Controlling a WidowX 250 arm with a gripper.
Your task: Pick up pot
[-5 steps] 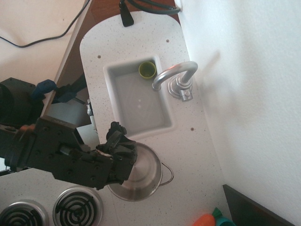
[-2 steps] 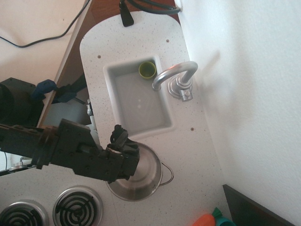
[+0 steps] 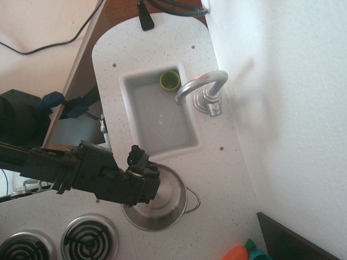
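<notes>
The pot [image 3: 169, 205] is round shiny steel and stands upright on the white counter just below the sink, with a thin wire loop handle [image 3: 194, 199] on its right side. My gripper [image 3: 142, 172] reaches in from the left and sits over the pot's left rim, covering that side. Its black fingers [image 3: 136, 155] point toward the sink. The dark fingers blend together, so I cannot tell whether they are closed on the rim.
A small olive-green cup [image 3: 169, 80] stands in the far corner of the sink [image 3: 126, 81]. A silver faucet [image 3: 201, 86] arches over the sink's right edge. Stove burners [image 3: 88, 238] lie at bottom left. An orange toy carrot [image 3: 237, 253] lies at bottom right, next to the wall.
My arm has dropped lower, so it looks smaller. The gripper stays at the pot's left rim. The pot has not moved.
</notes>
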